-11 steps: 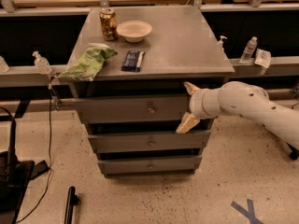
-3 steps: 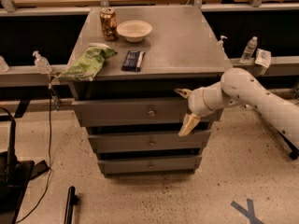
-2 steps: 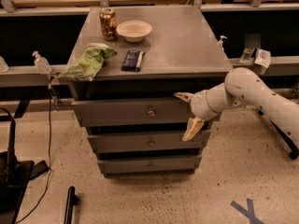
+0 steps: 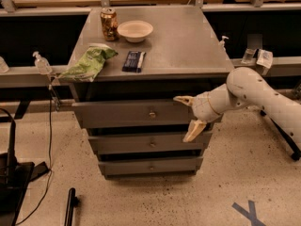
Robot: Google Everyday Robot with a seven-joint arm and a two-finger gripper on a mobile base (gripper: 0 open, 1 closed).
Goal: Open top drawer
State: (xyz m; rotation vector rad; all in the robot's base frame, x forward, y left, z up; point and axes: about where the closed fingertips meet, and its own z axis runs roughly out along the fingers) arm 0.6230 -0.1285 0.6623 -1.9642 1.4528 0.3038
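Far to the left of the hand, on the grey metal bench top [image 4: 188, 41], lie a crumpled green snack bag [image 4: 87, 64], a brown drink can [image 4: 109, 24], a dark flat bar packet [image 4: 133, 60] and a shallow white bowl [image 4: 135, 30]; all sit above and well left of the hand. The wide grey metal top drawer [image 4: 127, 113] with its small round central knob [image 4: 152, 113] lies directly left of the hand and stands partly open. The cream two-finger hand [image 4: 187, 118] is positioned at the right end of that drawer front, fingers spread apart, one at the drawer's upper edge and one pointing down over the narrower middle drawer [image 4: 141, 142]. Risk: the hand is well apart from the knob, so closing here would likely grip nothing, and the lower finger could catch the middle drawer and pull the wrong front.
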